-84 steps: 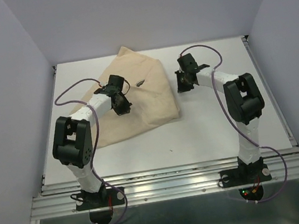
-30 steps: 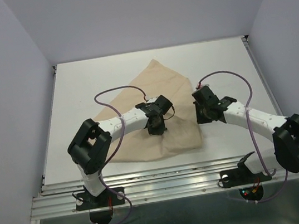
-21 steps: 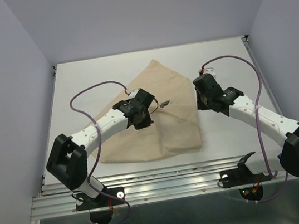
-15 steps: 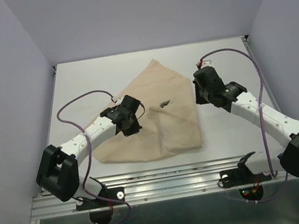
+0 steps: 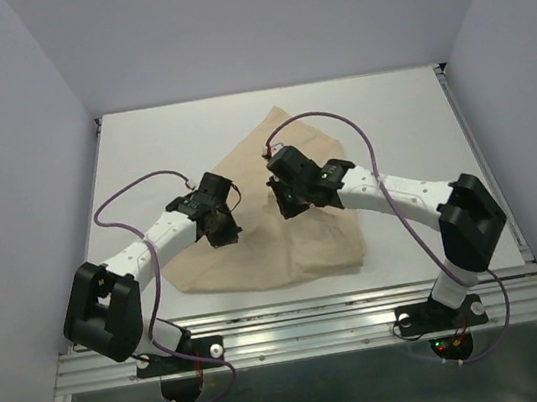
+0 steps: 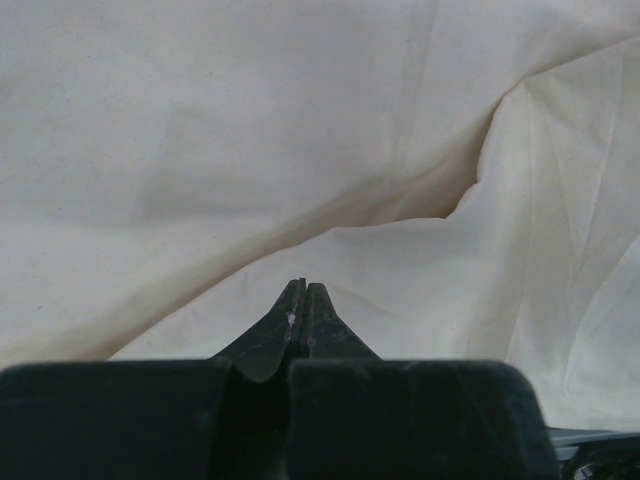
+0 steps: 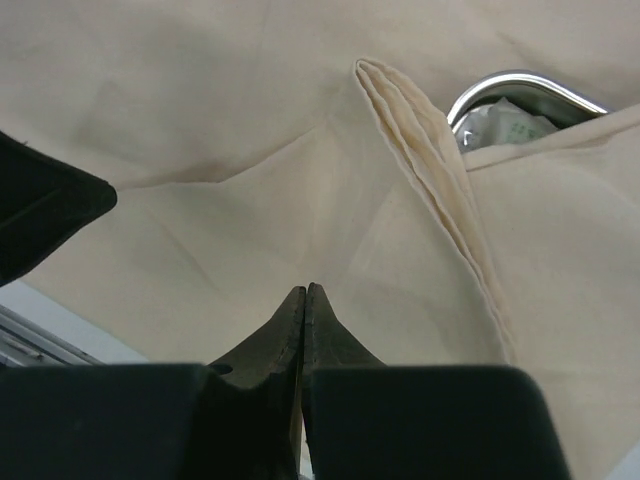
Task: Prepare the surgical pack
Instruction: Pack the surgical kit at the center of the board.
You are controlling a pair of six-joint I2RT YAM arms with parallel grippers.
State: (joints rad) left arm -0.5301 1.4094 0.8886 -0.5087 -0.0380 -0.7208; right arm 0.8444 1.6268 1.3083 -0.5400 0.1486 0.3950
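Note:
The beige cloth [image 5: 301, 249] of the surgical pack lies folded over in the middle of the white table [image 5: 391, 107]. My left gripper [image 5: 221, 232] hangs over its left part, jaws shut and empty, with cloth [image 6: 300, 120] filling the left wrist view. My right gripper [image 5: 287, 204] is over the cloth's middle, also shut and empty. In the right wrist view a layered fold edge [image 7: 425, 160] runs ahead of the right gripper [image 7: 304, 288]. Beyond it the steel tray's rim [image 7: 525, 82] peeks out with white gauze [image 7: 500, 125] inside. Scissors and forceps are hidden.
Pale walls close in the table on three sides. An aluminium rail [image 5: 307, 322] runs along the near edge by both arm bases. Purple cables [image 5: 322, 117] loop above the arms. The left gripper's dark body [image 7: 40, 210] shows at the left of the right wrist view.
My right arm swung left from the cloth's right edge to over its middle, and its jaws opened briefly, then shut. My left gripper slid left across the cloth. The cloth kept its shape.

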